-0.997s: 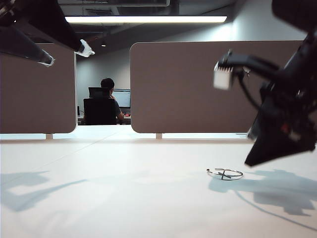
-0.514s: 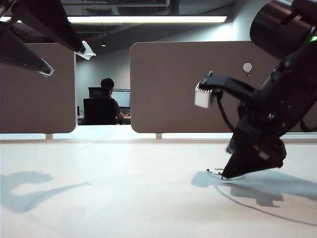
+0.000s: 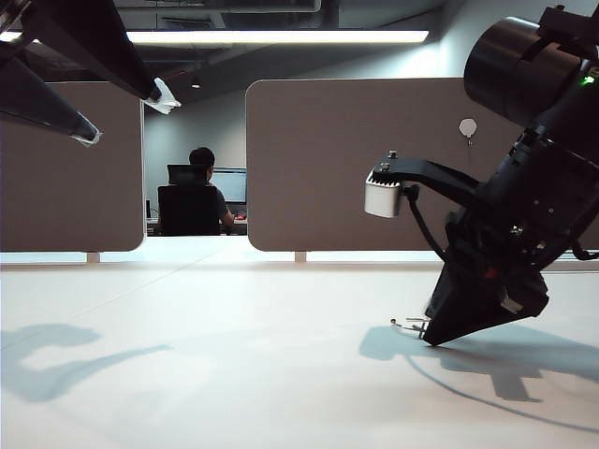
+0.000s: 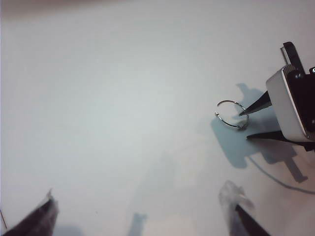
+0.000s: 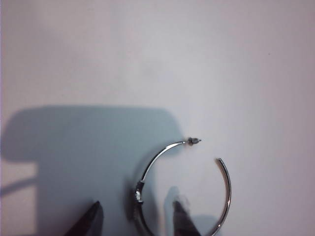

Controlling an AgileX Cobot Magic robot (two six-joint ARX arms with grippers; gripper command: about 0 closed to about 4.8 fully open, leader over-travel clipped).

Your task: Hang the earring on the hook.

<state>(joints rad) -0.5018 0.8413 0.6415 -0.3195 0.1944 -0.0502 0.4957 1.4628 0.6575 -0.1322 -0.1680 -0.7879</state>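
On the white table (image 3: 234, 374), lower right of the exterior view, the right gripper (image 5: 133, 219) straddles the flat earring (image 5: 192, 187) with jaws partly spread, risking slippage; the left gripper (image 3: 126, 108) hangs wide upper left.

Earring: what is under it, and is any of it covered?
The earring lies flat on the white table. The right gripper straddles its wire, fingertips down at the table. In the exterior view it hides most of the hoop. The left gripper hangs open, away.
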